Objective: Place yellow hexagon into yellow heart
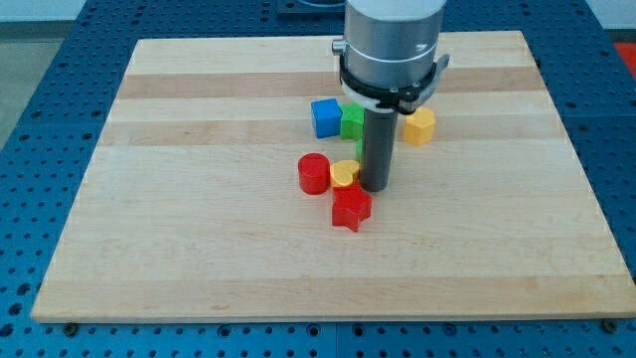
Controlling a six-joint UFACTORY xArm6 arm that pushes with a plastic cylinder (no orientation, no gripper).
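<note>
The yellow hexagon (pixel 419 126) sits right of the board's middle, just right of the rod. The yellow heart (pixel 344 174) lies lower and to the left, between the red cylinder (pixel 313 173) and the rod, with the red star (pixel 351 208) touching it from below. My tip (pixel 375 187) rests on the board right beside the yellow heart's right side, about touching it, and below-left of the yellow hexagon. The rod hides part of the green block (pixel 352 121).
A blue cube (pixel 325 116) stands left of the green block, above the red cylinder. The wooden board (pixel 179 229) lies on a blue perforated table; the arm's grey body (pixel 390 45) hangs over the board's top middle.
</note>
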